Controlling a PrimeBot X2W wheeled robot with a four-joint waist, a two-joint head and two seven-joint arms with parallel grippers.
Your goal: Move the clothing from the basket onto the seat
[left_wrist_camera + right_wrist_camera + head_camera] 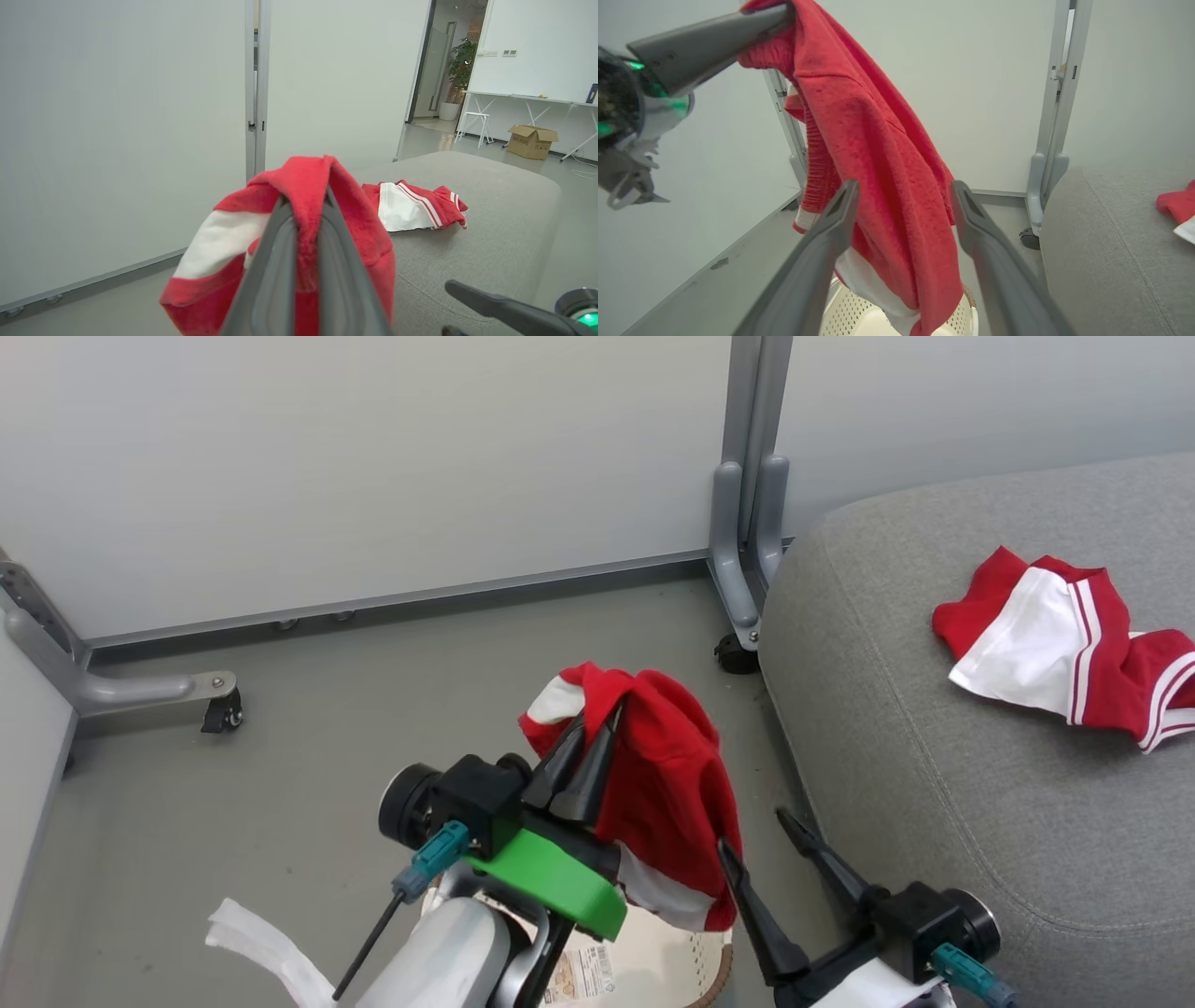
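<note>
My left gripper (600,721) is shut on a red garment with white panels (667,793), which hangs in the air above the cream perforated basket (695,957). In the left wrist view the cloth (308,196) is pinched between the closed fingers. My right gripper (752,831) stands open at the lower right, its fingers on either side of the hanging garment (882,154) without closing on it. A second red and white garment (1064,639) lies on the grey seat (934,784) at the right. The basket (859,317) sits directly below the hanging cloth.
White partition panels on grey castor feet (742,569) stand behind; another foot (149,695) is at the left. A white strip (266,943) is attached to my left arm. The left wrist view shows a cardboard box (531,140) and a plant (460,65) far off.
</note>
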